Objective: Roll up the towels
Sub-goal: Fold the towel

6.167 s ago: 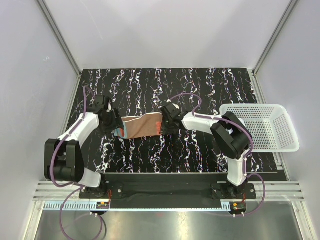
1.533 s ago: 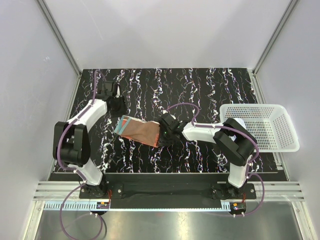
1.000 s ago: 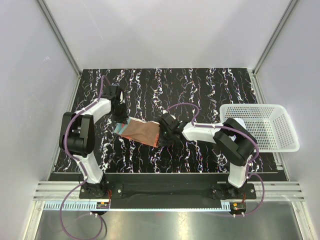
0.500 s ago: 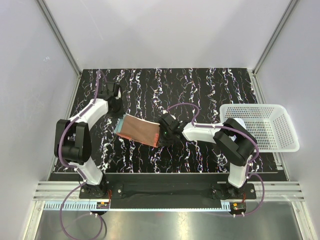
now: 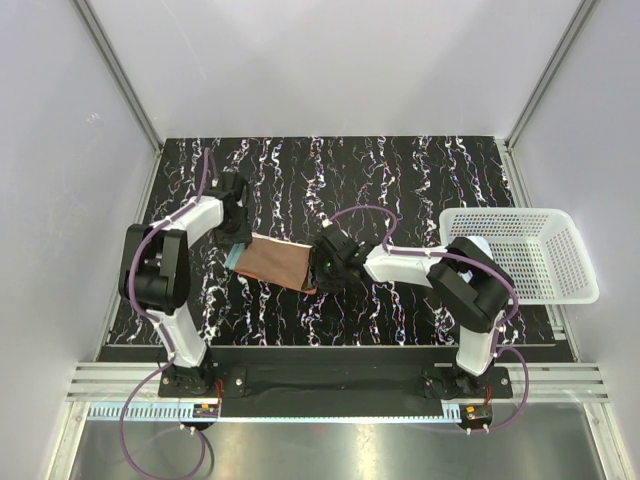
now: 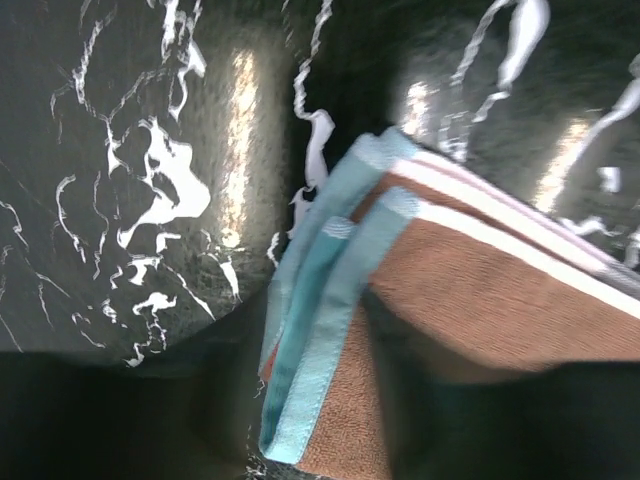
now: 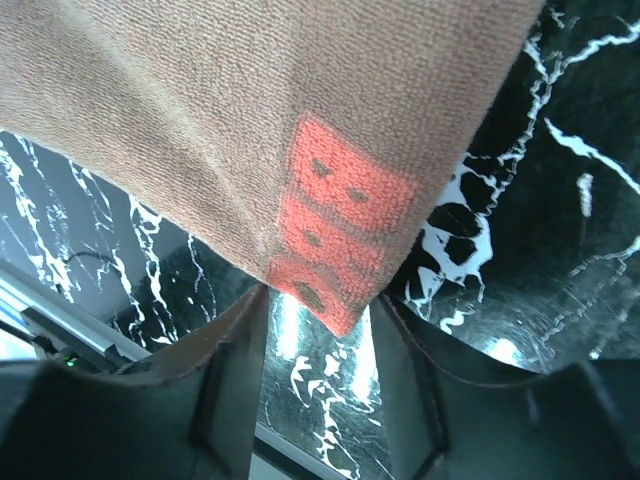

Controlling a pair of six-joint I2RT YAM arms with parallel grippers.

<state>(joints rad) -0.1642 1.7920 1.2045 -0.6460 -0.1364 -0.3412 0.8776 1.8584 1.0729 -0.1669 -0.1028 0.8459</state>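
1. One brown terry towel, teal-edged with an orange patch, sits folded mid-surface. Bare black, white-veined surface shows at its 12 and 6 o'clock.
2. Right hand, half open, is at the towel's 3 o'clock corner.
3. Left hand is at the towel's 10 o'clock teal edge. Gripping or not, I can't tell.
4. One white perforated plastic basket, well apart at 3 o'clock.

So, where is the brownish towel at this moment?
In the top view the towel is left of the centre of the dark table, between the left gripper at its left end and the right gripper open at its right end.
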